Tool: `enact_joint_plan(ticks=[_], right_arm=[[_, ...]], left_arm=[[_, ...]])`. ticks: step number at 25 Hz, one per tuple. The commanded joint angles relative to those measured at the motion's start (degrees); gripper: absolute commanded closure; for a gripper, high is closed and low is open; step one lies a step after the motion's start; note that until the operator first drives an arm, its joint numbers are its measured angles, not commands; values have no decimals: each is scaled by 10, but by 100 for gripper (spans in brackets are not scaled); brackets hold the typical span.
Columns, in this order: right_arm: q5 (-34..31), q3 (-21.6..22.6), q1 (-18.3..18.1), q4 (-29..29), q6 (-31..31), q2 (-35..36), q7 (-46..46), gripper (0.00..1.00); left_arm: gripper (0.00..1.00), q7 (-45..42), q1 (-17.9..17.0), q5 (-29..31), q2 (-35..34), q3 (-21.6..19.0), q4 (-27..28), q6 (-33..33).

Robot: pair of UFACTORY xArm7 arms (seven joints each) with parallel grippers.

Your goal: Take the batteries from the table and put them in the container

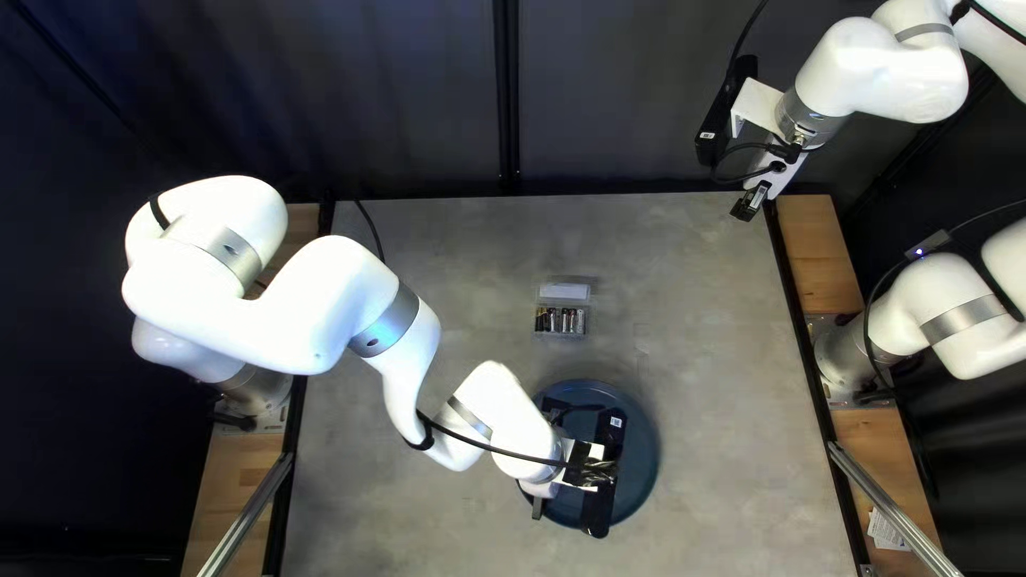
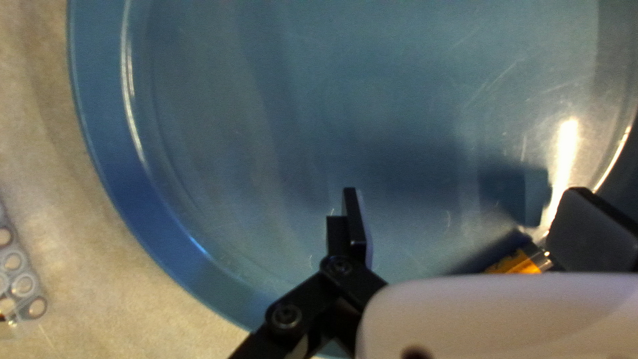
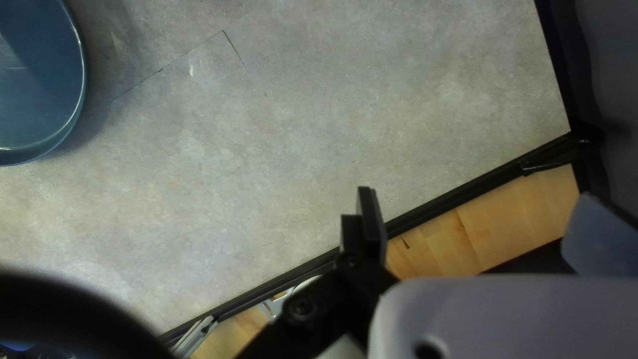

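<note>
In the top left view my left gripper (image 1: pixel 601 470) hangs over the blue round tray (image 1: pixel 644 454), its fingertips hidden. The left wrist view shows my left gripper (image 2: pixel 468 223) open, its fingers wide apart over the blue tray (image 2: pixel 299 119). An orange battery (image 2: pixel 522 263) with a silver end lies on the tray close by one finger, partly covered. The clear container (image 1: pixel 560 331) holds several batteries (image 1: pixel 554 318) in a row; its corner (image 2: pixel 18 282) shows outside the tray rim. My right gripper (image 1: pixel 750 203) is raised at the far right corner; in its wrist view, that gripper (image 3: pixel 475 226) stands open and empty.
A pale strip (image 1: pixel 563 291) adjoins the container's far side. The tray (image 3: pixel 40 86) appears also in the right wrist view. Black table edging (image 3: pixel 465 193) and wooden boards (image 3: pixel 492 226) lie under the right gripper. My left arm spans the table's left part.
</note>
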Motion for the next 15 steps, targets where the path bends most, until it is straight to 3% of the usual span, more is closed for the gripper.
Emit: enact_joint_plan(ticks=[1, 15], right_arm=[[0, 0, 0, 0, 0, 0, 0, 0], [0, 0, 0, 0, 0, 0, 0, 0]], left_arm=[[0, -4, 2, -2, -7, 3, -7, 9], [0, -1, 43, -8, -66, 27, -60, 19]])
